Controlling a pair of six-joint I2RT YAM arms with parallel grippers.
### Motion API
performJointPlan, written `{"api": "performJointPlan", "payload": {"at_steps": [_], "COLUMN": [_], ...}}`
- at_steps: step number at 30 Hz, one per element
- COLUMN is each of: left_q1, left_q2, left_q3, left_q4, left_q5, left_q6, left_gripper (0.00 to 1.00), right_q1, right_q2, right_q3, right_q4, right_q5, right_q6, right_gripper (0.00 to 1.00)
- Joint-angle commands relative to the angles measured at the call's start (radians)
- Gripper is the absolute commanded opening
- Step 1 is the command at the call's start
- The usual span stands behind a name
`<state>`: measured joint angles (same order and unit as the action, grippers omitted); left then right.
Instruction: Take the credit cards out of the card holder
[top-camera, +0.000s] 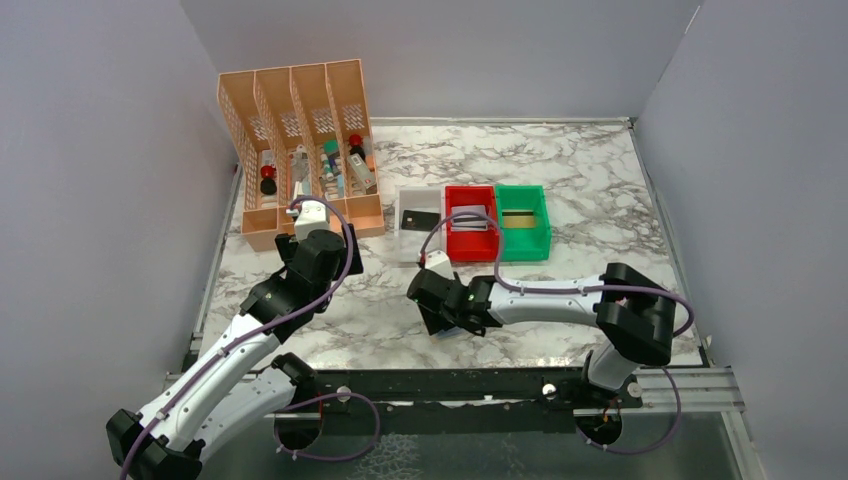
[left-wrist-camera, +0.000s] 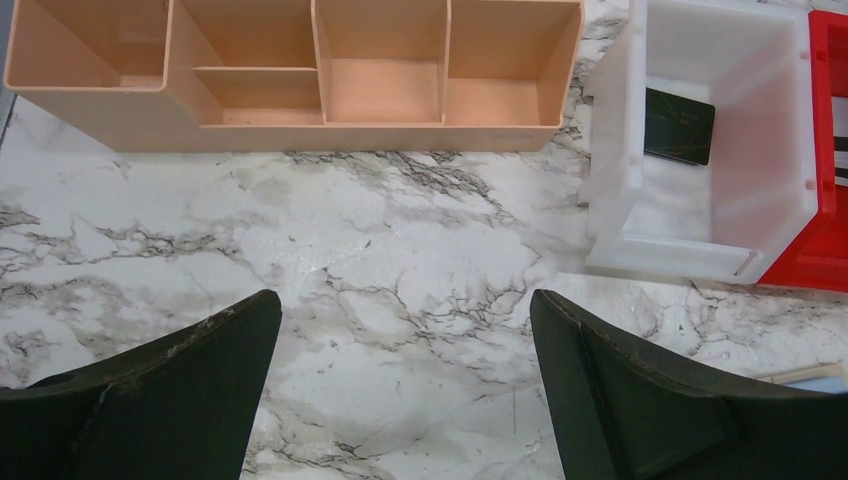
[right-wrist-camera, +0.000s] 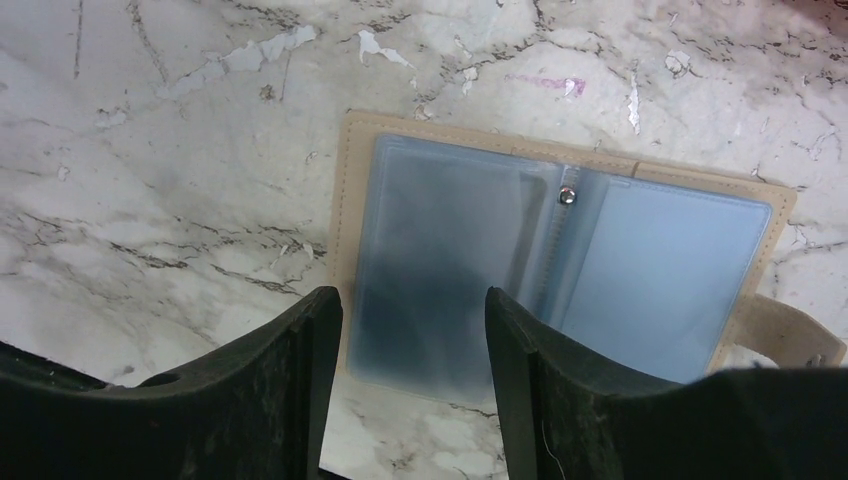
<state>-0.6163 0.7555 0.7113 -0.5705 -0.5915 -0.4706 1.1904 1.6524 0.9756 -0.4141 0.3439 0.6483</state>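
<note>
Straddling card holder (right-wrist-camera: 560, 270) edge, fingers (right-wrist-camera: 250, 400) apart

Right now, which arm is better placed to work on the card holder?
Right. The right gripper, open, hangs directly over the open card holder, jaws framing one panel. The left gripper, also open, faces marble by the orange organizer and white bin.

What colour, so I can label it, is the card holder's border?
Tan, around blue-grey panels; the card holder shows best in the right wrist view.
</note>
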Motion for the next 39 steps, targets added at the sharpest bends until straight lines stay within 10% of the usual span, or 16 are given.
{"api": "performJointPlan", "payload": {"at_steps": [1, 22, 39], "left_q1": [0.004, 0.004, 0.003], "left_q2": [0.000, -0.011, -0.013], "left_q3": [0.013, 0.013, 0.011], "left_q4": [0.016, 0.015, 0.014], "left_q5": [0.013, 0.009, 0.012], "left_q6": [0.000, 0.003, 0.004], "left_gripper": [0.99, 0.99, 0.99], "right_q1": [0.032, 0.065, 0.064], "right_q2": [0.024, 0.123, 0.015], "right_q3": [0.046, 0.051, 0.008], "right_q4": [-0.070, -0.078, 0.005], "right_q5": [0.089, 0.094, 0.077], "right_q6": [0.036, 0.096, 0.097], "right_gripper": [0.60, 0.46, 0.09]}}
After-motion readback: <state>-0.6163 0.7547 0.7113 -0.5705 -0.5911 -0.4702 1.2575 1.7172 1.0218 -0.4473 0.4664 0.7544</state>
